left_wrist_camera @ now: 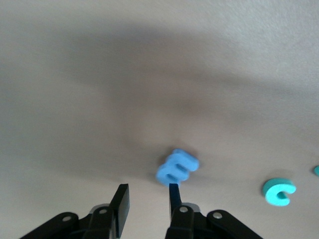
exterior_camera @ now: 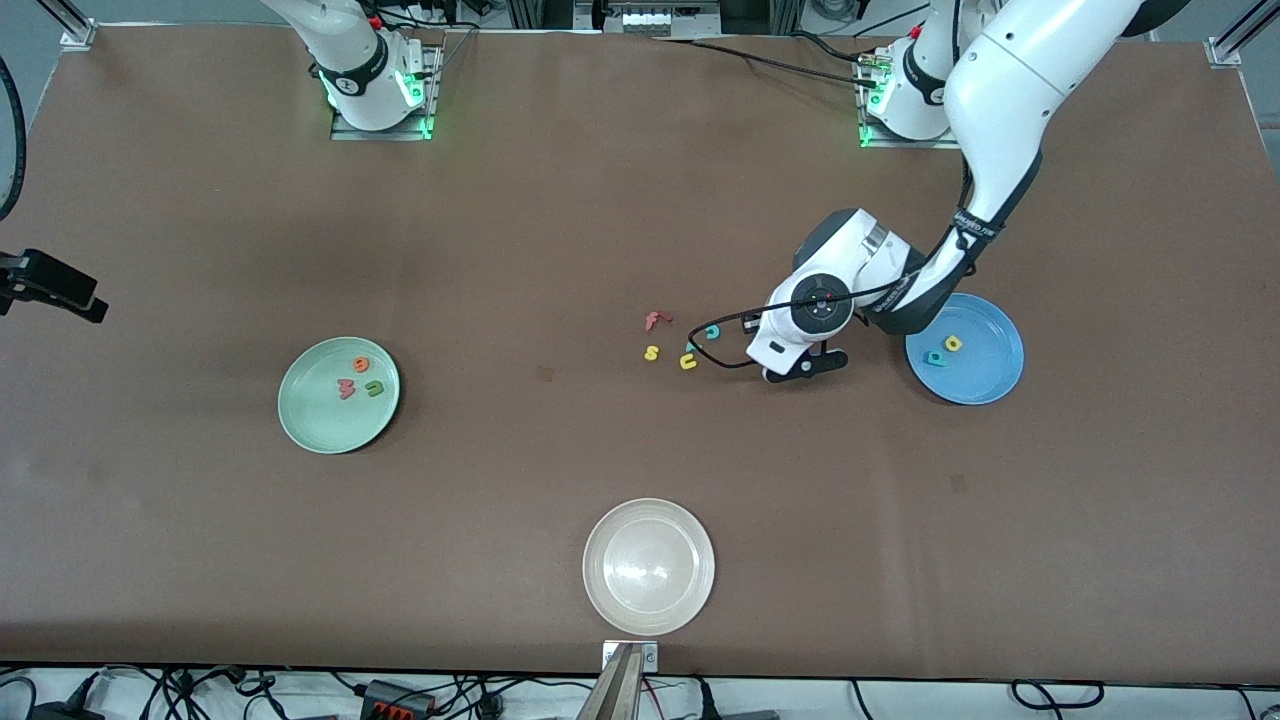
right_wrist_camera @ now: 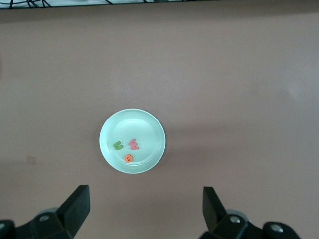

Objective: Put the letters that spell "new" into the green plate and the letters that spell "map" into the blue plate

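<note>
The green plate [exterior_camera: 320,420] sits toward the right arm's end of the table and holds the orange "e" [exterior_camera: 361,365], the salmon "w" [exterior_camera: 346,388] and the dark green "n" [exterior_camera: 374,388]. The blue plate [exterior_camera: 985,375] holds a yellow letter [exterior_camera: 953,343] and a teal letter [exterior_camera: 936,358]. My left gripper [exterior_camera: 803,368] is low over the table beside the blue plate. Its fingers stand a little apart with nothing between them. The blue "m" [left_wrist_camera: 177,168] lies just past one fingertip [left_wrist_camera: 173,191]. My right gripper [right_wrist_camera: 144,204] hangs wide open high over the table near the green plate [right_wrist_camera: 107,134].
Loose letters lie beside the left hand: a red "f" [exterior_camera: 655,320], a yellow "s" [exterior_camera: 651,352], a yellow "u" [exterior_camera: 688,362] and a teal "c" [left_wrist_camera: 278,192]. A whitish plate [exterior_camera: 648,566] sits nearest the front camera. A black cable loops from the left hand.
</note>
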`<state>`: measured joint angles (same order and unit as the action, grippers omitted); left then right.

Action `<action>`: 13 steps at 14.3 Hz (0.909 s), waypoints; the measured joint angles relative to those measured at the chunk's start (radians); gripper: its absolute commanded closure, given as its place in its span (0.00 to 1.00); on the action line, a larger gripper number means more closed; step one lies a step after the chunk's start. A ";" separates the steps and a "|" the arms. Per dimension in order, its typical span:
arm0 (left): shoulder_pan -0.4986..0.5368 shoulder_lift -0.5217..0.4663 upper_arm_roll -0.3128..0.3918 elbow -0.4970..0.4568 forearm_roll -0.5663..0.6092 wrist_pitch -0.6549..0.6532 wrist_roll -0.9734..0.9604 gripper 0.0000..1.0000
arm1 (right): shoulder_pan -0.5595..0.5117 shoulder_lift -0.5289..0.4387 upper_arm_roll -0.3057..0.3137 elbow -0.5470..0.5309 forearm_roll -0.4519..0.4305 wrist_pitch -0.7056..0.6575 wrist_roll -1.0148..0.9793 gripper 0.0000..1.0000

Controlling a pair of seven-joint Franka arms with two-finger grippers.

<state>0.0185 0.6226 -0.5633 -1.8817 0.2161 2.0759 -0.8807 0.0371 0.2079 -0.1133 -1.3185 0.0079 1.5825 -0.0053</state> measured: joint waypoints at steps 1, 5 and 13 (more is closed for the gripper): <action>0.015 -0.017 0.001 0.009 0.000 -0.038 0.040 0.60 | -0.023 -0.022 0.021 -0.036 -0.001 0.014 -0.004 0.00; 0.132 -0.069 0.005 0.019 0.001 -0.115 0.263 0.61 | -0.037 -0.076 0.049 -0.101 -0.003 0.019 -0.006 0.00; 0.272 -0.077 0.010 0.024 0.069 -0.116 0.485 0.62 | -0.037 -0.235 0.052 -0.341 -0.012 0.062 -0.006 0.00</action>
<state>0.2904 0.5458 -0.5531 -1.8581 0.2847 1.9599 -0.3955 0.0001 -0.0275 -0.0614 -1.6599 -0.0043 1.6448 -0.0117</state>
